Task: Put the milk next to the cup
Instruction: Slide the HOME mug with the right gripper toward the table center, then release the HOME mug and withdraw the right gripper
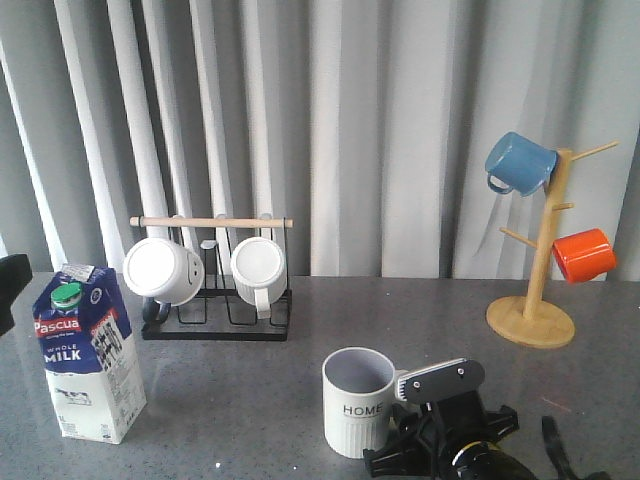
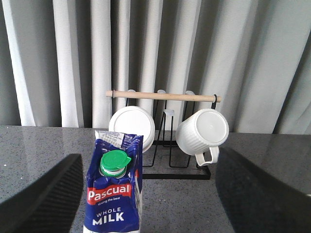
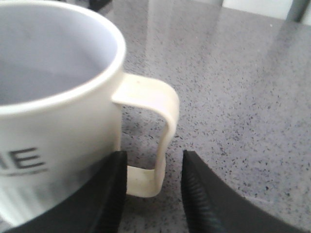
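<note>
Grey speckled stone forms the table [image 1: 300, 370], and the cup [image 1: 358, 402] is taken as the landmark. It is stood upright near the front edge of the table, with "HOME" printed in black on its ribbed pale side and a grey-lilac inside. Its handle [image 3: 154, 141] is straddled by the right pincer [image 3: 154, 194]: the two dark fingers [image 3: 204, 199] are seen in the right wrist view on either side of the handle's lower end, set apart with a gap left on each side, so nothing is gripped. In the front view the black body of that arm is seen just right of the cup.

The milk [image 1: 88, 352] is stood upright well to the left of the cup, near the table's left edge, with its green cap [image 2: 114, 162] on the sloped top and the red "Pascual" label turned to the front. In the left wrist view the left pincer [image 2: 146, 194] is shown spread wide, its dark fingers [image 2: 43, 199] blurred on either side of the carton and clear of it.

Behind the cup and to its left, a black wire rack [image 1: 215, 310] with a wooden bar is seen carrying two white mugs [image 1: 164, 271]. Far to the cup's right and further back, a wooden mug tree [image 1: 540, 270] is seen with a blue mug [image 1: 520, 163] and an orange mug [image 1: 584, 254] hung on it.
</note>
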`<state>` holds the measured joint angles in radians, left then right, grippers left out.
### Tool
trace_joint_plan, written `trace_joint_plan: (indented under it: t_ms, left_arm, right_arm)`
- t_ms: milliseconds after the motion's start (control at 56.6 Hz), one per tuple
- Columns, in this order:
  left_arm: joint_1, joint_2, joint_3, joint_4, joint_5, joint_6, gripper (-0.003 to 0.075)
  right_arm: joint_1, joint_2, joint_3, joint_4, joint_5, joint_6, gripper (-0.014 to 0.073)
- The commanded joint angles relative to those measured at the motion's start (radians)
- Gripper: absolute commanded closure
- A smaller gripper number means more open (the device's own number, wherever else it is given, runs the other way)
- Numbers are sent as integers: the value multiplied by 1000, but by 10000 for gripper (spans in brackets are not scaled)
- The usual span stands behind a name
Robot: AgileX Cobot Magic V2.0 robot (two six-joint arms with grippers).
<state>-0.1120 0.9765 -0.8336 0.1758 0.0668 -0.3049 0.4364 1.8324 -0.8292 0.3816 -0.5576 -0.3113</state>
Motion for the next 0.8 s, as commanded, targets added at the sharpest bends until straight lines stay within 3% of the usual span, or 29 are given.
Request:
trace_joint_plan:
  t_ms: [0,106,247,583,672,778]
  left_arm:
    - [-8,-8,-34,-8,-76,-4,187]
    - [-8,-8,-34,-8,-76,-4,187]
    - [-8,-8,-34,-8,-76,-4,187]
    - [-8,-8,-34,-8,-76,-4,187]
    - [-8,-8,-34,-8,-76,-4,187]
    - [-8,-8,-34,-8,-76,-4,187]
  right_arm:
    - [-2,-104,13,-50,-65,22,305]
    - [-3,-169,35,-64,-42,20,305]
    - [-41,-272,41,-184,32,13,305]
    - [-240,-606,39,-322,270,15,315]
    - [-296,-702,39,-354,330,33,367]
    - [-344,-803,39,-364,448,98,536]
